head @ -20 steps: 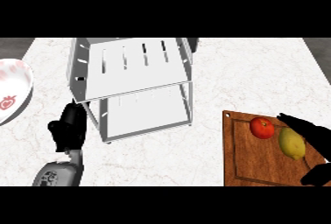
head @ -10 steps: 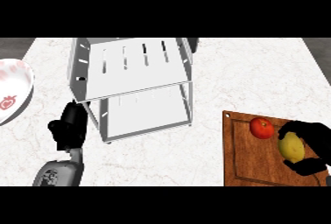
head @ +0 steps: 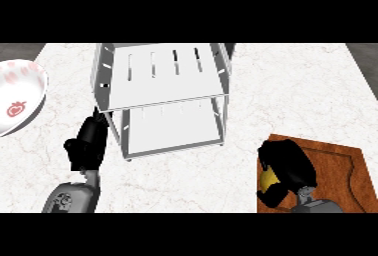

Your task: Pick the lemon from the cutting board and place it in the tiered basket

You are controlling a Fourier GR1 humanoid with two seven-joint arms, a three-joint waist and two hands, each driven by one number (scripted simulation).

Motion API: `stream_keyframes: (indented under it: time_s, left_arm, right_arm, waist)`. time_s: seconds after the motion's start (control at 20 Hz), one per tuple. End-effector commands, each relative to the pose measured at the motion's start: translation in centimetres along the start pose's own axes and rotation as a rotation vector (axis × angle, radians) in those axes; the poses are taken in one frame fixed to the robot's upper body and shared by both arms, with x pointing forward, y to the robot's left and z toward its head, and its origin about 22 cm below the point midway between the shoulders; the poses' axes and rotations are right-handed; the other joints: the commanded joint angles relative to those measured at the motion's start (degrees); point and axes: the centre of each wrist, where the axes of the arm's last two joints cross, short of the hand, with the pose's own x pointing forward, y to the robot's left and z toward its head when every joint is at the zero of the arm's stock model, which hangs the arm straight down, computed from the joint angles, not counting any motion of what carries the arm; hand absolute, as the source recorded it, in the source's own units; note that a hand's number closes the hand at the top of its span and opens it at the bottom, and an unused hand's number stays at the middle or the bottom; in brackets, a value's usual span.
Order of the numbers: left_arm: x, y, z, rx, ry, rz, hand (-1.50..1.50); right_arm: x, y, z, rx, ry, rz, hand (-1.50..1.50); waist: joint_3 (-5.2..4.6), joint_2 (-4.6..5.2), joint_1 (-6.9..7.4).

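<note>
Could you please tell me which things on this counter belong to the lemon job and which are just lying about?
Part of the job:
lemon, held in the right hand
cutting board
tiered basket

Just lying about:
white bowl with red marks at the left edge
left hand, resting beside the basket

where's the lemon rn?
Head view, lower right: the lemon is inside the curled right hand, at the cutting board's left edge, right of the tiered basket.
</note>
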Motion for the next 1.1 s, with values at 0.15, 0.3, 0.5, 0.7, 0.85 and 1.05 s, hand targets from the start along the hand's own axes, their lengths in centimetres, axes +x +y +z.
stream_keyframes:
  time_s: [0.15,0.3,0.5,0.7,0.85,1.05]
  left_arm:
    - [0.6,-1.4,-0.5,-0.046,-0.011,0.006,0.00]
    - [0.3,-0.9,0.0,-0.031,0.007,0.011,0.00]
    - [0.4,-0.9,0.0,-0.028,-0.003,-0.011,0.00]
    - [0.7,-1.5,-0.4,-0.043,0.003,0.007,0.00]
    - [0.2,-0.6,-0.4,-0.011,0.004,-0.003,0.00]
    - [-0.5,-1.3,0.3,-0.032,0.031,0.014,0.00]
  right_arm:
    - [11.3,-0.6,0.1,-0.004,0.102,0.141,1.50]
    - [14.2,-2.0,1.5,-0.069,0.172,0.147,1.50]
    - [17.2,-4.8,3.8,-0.199,0.237,0.124,1.50]
    - [19.2,-7.9,5.6,-0.326,0.277,0.078,1.50]
    - [20.0,-9.7,7.3,-0.385,0.282,0.049,1.50]
    - [19.5,-12.6,7.9,-0.456,0.273,-0.025,1.50]
  waist:
    - [1.32,0.56,0.75]
    - [1.43,0.29,0.46]
    - [1.46,0.06,-0.03]
    - [1.42,0.37,0.05]
    - [1.30,0.29,-0.31]
    - [1.14,0.16,-0.46]
